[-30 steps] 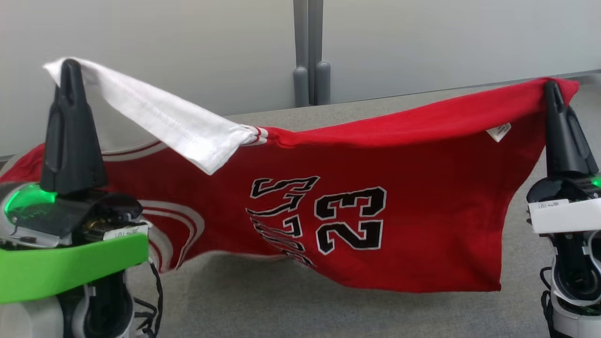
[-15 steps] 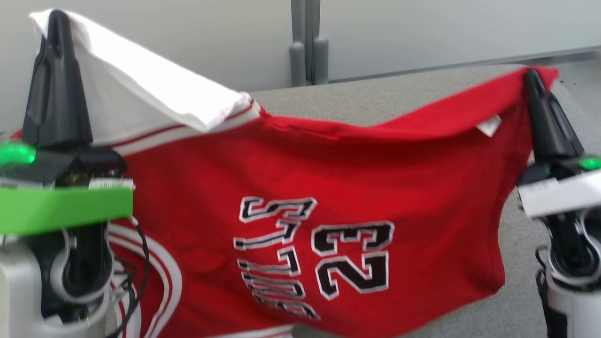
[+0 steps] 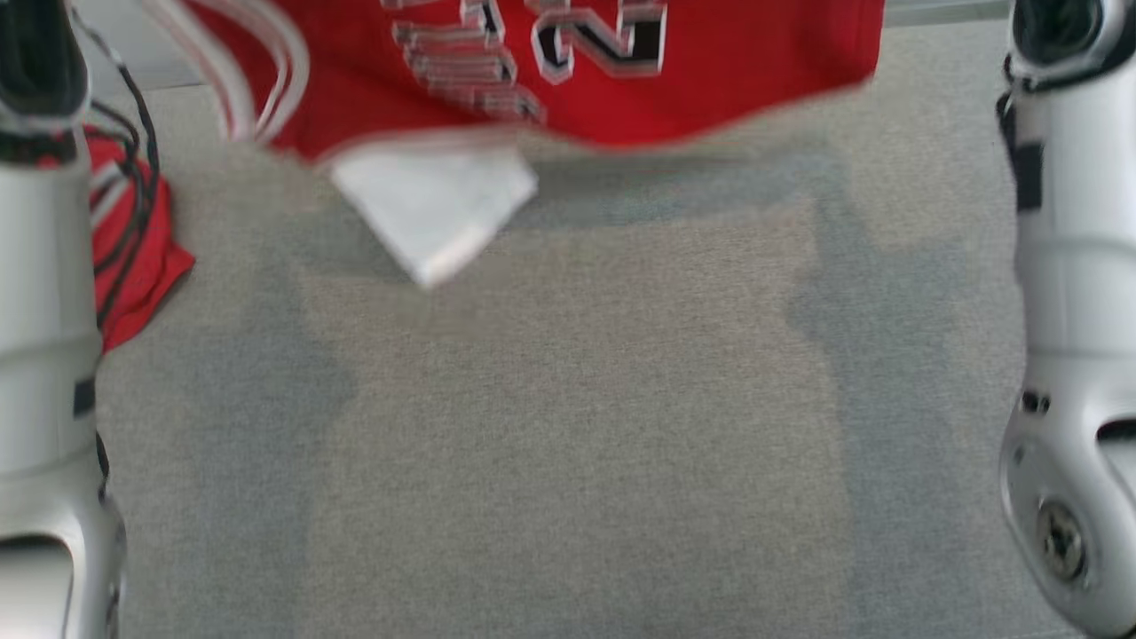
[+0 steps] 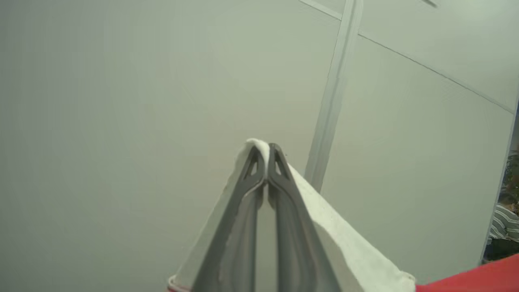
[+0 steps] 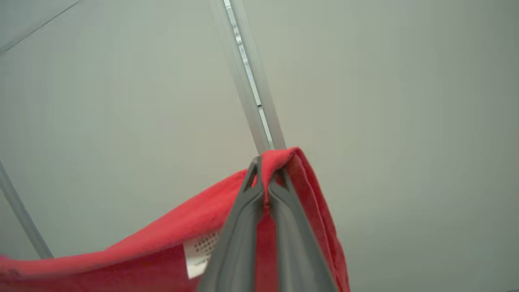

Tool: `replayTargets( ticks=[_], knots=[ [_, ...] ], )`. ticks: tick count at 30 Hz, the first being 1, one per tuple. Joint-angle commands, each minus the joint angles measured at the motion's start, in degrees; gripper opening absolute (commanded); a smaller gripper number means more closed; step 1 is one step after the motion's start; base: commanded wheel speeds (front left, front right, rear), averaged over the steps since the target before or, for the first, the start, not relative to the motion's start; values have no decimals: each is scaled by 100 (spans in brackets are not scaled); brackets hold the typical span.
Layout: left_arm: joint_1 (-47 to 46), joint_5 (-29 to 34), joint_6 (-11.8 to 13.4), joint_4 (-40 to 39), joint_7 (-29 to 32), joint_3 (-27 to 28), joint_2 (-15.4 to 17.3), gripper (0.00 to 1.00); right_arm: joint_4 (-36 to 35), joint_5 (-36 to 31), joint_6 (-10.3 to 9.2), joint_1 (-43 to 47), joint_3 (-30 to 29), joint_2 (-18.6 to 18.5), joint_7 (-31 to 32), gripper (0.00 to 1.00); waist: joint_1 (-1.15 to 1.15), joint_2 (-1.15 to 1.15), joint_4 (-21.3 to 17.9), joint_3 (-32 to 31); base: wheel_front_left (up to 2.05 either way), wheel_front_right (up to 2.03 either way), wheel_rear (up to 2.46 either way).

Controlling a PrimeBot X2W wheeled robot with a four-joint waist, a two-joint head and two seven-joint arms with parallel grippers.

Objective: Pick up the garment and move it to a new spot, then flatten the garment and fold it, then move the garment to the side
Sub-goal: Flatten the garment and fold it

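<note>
The shirt hangs below and between both sets of fingertips, above the table. The left gripper is clamped on the white sleeve, and the right gripper on the red hem. Carry with the fingertips level and spread apart. Lower only when the cloth hangs untwisted.

Our head camera now looks further down, so the garment sits at the top edge of the frame. Our left forearm and right forearm now stand at the side edges, and the white sleeve dangles below the red hem over the table.
</note>
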Motion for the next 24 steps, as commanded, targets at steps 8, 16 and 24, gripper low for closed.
replayTargets(
  ticks=[8, 16, 24],
  knots=[
    [-929, 103, -539, 1087, -943, -82, -237, 0, 1683, -305, 2, -1136, -84, -145, -1346, 0, -1, 18, 354, 686, 0, 0, 0],
    [1189, -211, -854, 688, -1502, 74, -470, 0, 2232, 535, 2, 318, 1111, -378, -2012, 0, -1, 18, 435, 1132, 0, 0, 0],
    [3082, -275, -776, -635, -1559, 261, -531, 0, 1474, 1543, 2, 1596, 1591, -683, -2203, 0, -1, 18, 355, 991, 0, 0, 0]
  ],
)
